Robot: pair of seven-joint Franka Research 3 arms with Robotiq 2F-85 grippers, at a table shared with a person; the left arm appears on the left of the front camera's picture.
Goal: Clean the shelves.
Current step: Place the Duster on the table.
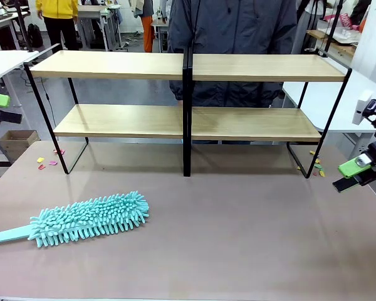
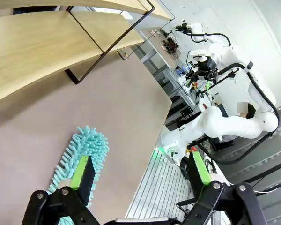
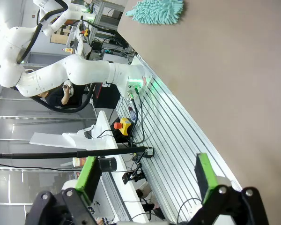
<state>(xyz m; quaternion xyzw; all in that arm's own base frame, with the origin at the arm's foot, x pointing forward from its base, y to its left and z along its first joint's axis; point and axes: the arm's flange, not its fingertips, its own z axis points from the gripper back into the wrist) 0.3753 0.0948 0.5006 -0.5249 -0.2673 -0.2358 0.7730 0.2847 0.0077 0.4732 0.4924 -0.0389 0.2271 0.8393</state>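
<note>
Teal duster (image 1: 88, 221) near table's (image 1: 238, 238) left edge; both grippers (image 2: 140, 176) (image 3: 147, 176) apart, empty.

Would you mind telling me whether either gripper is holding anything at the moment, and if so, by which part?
Nothing is held. The left gripper and right gripper are both open and empty; the duster lies on the table.

The left end effector (image 2: 140, 176) is fully open, fingers spread wide apart and holding nothing. The right end effector (image 3: 147, 180) is likewise open and empty, its arm positioned at the counter's right edge.
</note>
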